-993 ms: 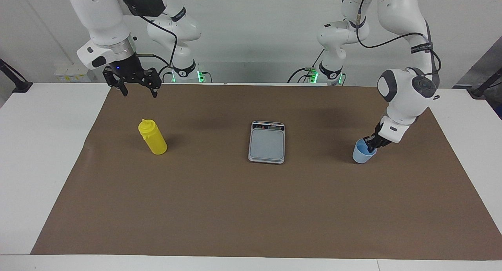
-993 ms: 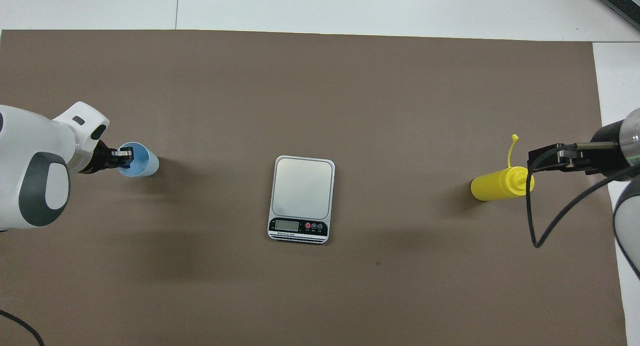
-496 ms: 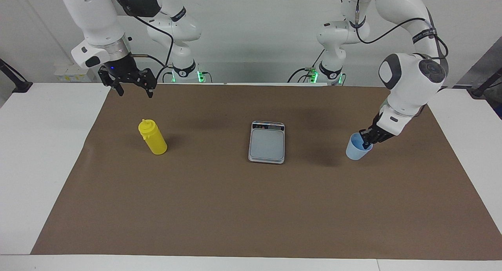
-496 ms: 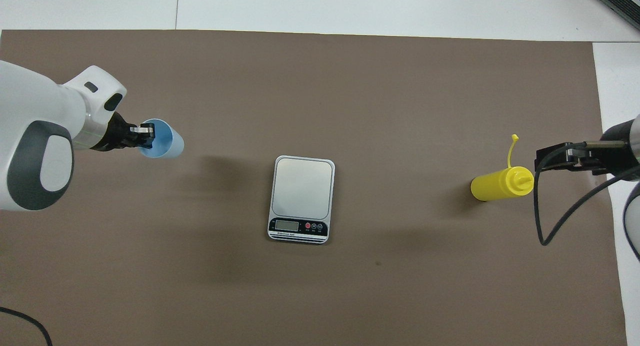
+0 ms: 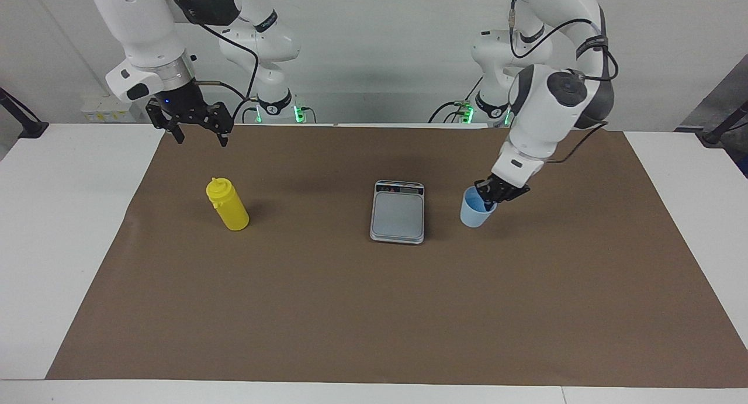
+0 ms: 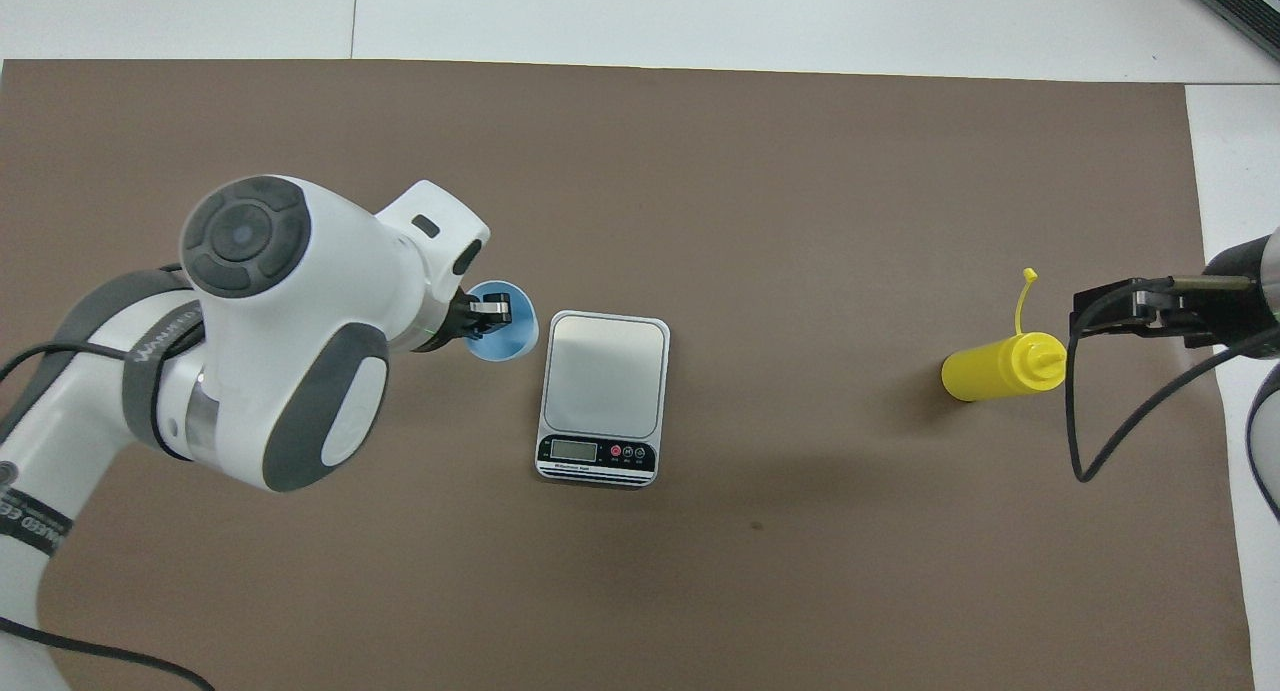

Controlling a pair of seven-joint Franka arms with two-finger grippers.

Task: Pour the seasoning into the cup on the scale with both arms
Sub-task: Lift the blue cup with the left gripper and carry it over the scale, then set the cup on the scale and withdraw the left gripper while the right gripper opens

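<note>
L gripper (image 5: pixel 489 196) is pinched shut on the rim of the cup (image 5: pixel 474 212), one finger inside, one outside. The cup is lifted off the mat (image 5: pixel 374 310) and slightly tilted, just beside the scale (image 5: pixel 398 211) toward the L arm's end. A rim pinch suits a light, handle-less cup and keeps the base free for setting down. Judgement: step in hand is carrying the cup to the weighing plate; not yet placed.

Scale lies flat mid-mat, plate bare, display strip at the end nearer the robots, so it stays readable from the robots' end and the cup can go on the plate w/o covering it.

Bottle (image 5: pixel 228 205) stands upright on the mat toward the R arm's end, well apart from the scale, nozzle up, untouched.

R gripper (image 5: pixel 201 136) waits in the air above the mat, beside the bottle on the robots' side, fingers spread wide, holding nothing. Open stance fits a side grasp on the bottle body.

Risk, as judged: the thin rim hold may let the cup swing or tip at set-down.
</note>
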